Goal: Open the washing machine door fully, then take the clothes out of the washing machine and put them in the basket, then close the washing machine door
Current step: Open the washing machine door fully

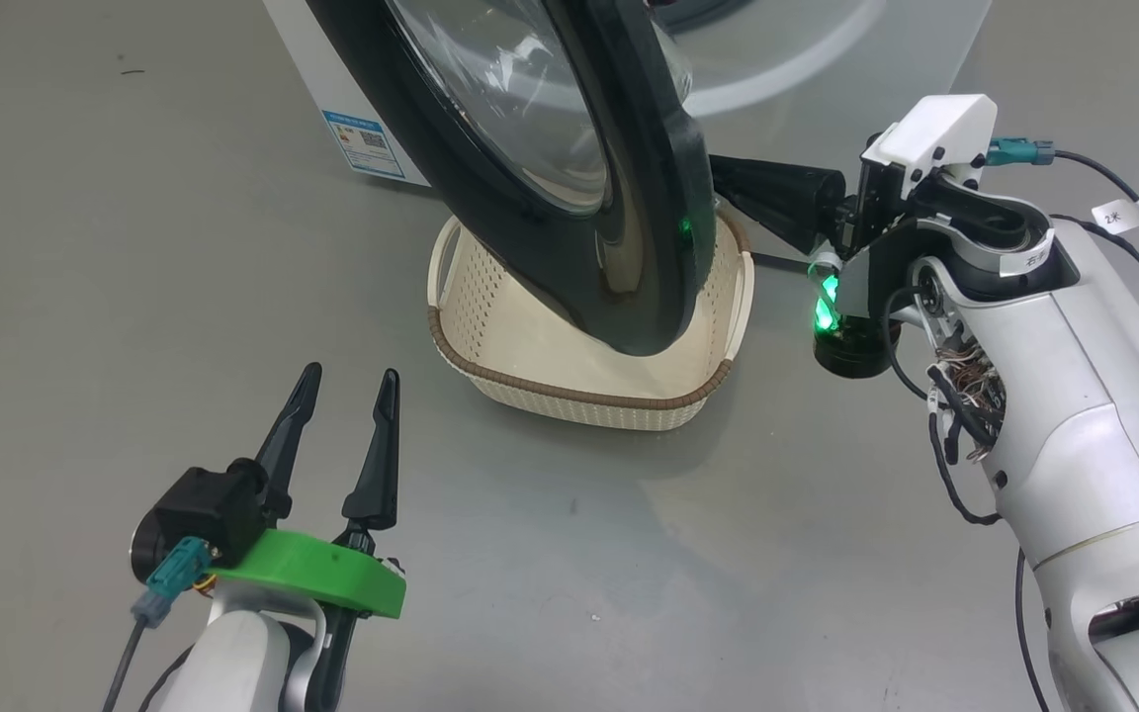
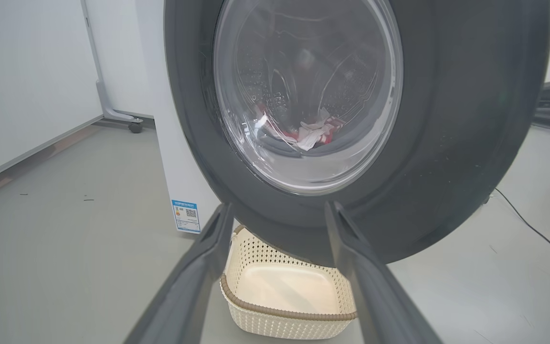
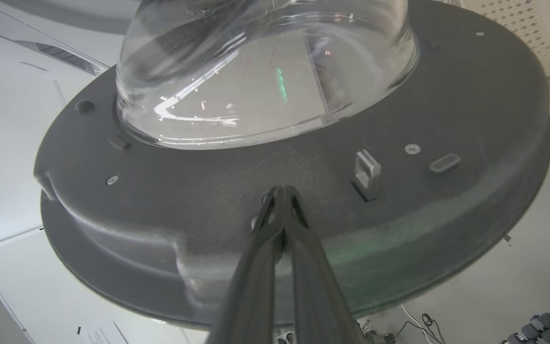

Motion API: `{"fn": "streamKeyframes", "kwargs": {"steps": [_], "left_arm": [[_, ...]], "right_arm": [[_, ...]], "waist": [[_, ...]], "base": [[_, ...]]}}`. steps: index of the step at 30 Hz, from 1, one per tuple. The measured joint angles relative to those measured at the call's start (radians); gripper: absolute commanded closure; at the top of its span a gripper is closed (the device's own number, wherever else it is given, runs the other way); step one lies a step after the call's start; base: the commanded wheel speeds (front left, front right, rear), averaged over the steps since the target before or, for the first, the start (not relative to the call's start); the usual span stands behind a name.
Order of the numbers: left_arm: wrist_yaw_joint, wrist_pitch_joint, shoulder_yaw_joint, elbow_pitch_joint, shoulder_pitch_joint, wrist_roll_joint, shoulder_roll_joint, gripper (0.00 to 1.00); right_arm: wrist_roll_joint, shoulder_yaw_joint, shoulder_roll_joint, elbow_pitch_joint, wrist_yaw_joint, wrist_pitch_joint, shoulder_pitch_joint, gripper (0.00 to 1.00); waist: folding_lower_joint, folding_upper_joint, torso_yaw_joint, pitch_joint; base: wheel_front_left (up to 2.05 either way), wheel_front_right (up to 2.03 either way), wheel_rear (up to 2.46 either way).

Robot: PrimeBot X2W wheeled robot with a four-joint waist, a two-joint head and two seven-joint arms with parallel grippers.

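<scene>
The washing machine door (image 1: 629, 198), black-rimmed with a glass bowl, stands partly open from the white washing machine (image 1: 827, 59) and hangs over the cream basket (image 1: 490, 336). My right gripper (image 1: 723, 183) reaches in from the right behind the door. In the right wrist view its shut fingertips (image 3: 282, 196) rest against the door's grey inner face (image 3: 184, 205), beside the latch hook. My left gripper (image 1: 347, 381) hovers open over the floor, in front and to the left of the basket. Through the door glass (image 2: 303, 95), red and white clothes (image 2: 311, 134) lie in the drum. The basket (image 2: 284, 296) holds nothing.
Grey floor (image 1: 629, 554) spreads around the basket. A white panel on a wheeled foot (image 2: 134, 125) stands left of the machine. A black cable (image 2: 533, 229) runs over the floor on the right. A blue sticker (image 1: 364, 143) marks the machine's lower corner.
</scene>
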Motion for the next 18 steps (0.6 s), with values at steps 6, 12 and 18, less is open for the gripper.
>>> {"fn": "streamKeyframes", "kwargs": {"steps": [6, 12, 18], "left_arm": [[0.000, 0.000, 0.001, -0.002, 0.004, 0.001, 0.000, 0.00], [0.000, 0.000, 0.001, -0.002, 0.008, 0.001, 0.000, 0.00], [0.000, 0.000, 0.001, -0.003, 0.010, 0.002, 0.000, 0.00]], "right_arm": [[0.033, 0.048, 0.001, -0.022, 0.000, -0.008, 0.014, 1.00], [0.061, 0.095, 0.001, -0.043, 0.000, -0.021, 0.027, 1.00], [0.102, 0.159, 0.004, -0.073, 0.000, -0.027, 0.058, 1.00]], "waist": [[0.0000, 0.0000, 0.002, -0.004], [0.0000, 0.0000, 0.002, -0.008], [0.0000, 0.0000, 0.000, -0.013]], "base": [[0.00, 0.00, 0.00], [0.00, 0.00, 0.00], [0.00, 0.00, 0.00]]}}
